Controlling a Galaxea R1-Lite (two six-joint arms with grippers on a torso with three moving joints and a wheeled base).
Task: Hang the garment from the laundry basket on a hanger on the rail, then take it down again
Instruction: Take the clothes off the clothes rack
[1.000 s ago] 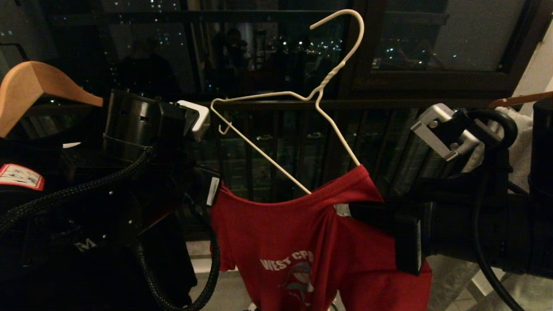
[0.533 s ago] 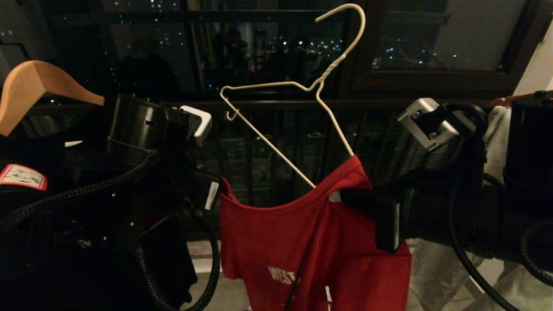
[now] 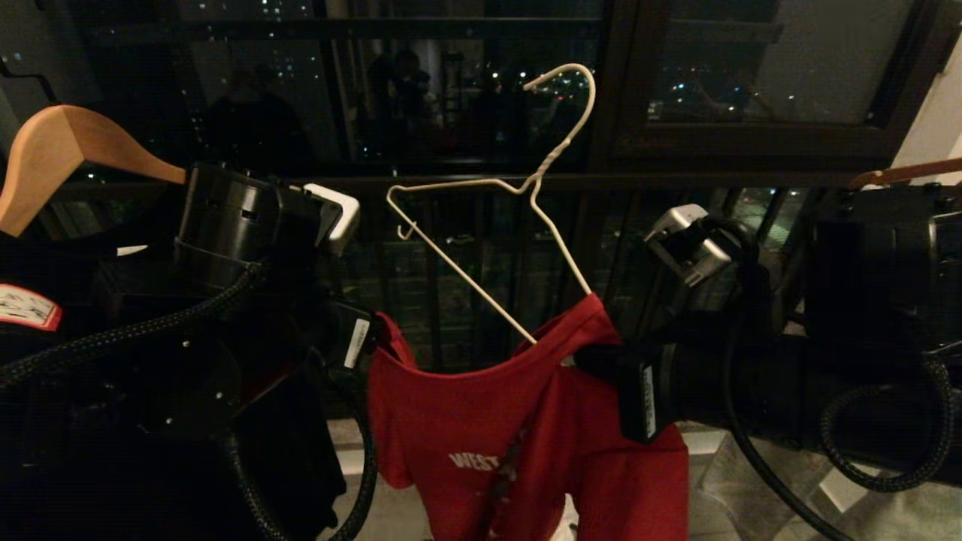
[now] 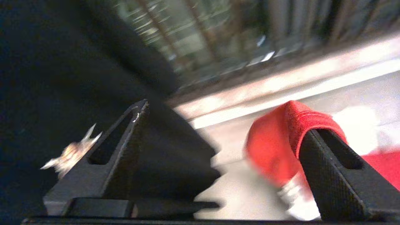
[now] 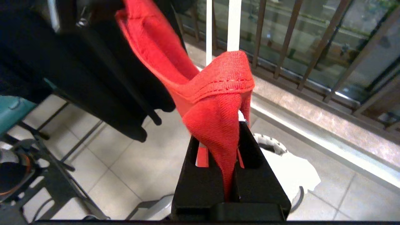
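At the far left a wooden hanger (image 3: 56, 154) carries a black T-shirt (image 3: 52, 315) with a pale printed patch. Just right of it sits the left gripper (image 4: 218, 156); in the head view only its dark wrist and cabling are plain, but the left wrist view shows its fingers (image 4: 125, 140) spread wide, one clear of everything and the other with a red fold of cloth draped over its tip, nothing pinched between them.

In the middle, the hanger (image 3: 481, 248), thin white wire, hangs tilted with its hook up against the dark window and its left end bare, the small notch hook exposed. Its right shoulder runs down into the neck of the garment (image 3: 518, 428), the red T-shirt, which droops below with part of its white lettering showing. The hook rests on nothing that I can see.

To the right, the right gripper (image 5: 231, 137) comes in level from the side at the shirt's right shoulder. The head view shows only its black body against the red cloth; the right wrist view shows the fingers closed tight on a bunched fold of the shirt, with the white wire rising just behind. That same view shows the laundry basket (image 5: 268, 142) on the tiled floor (image 5: 131, 162) below, its white woven rim peeking past the fingers, and the balcony railing bars (image 5: 287, 47) beyond.
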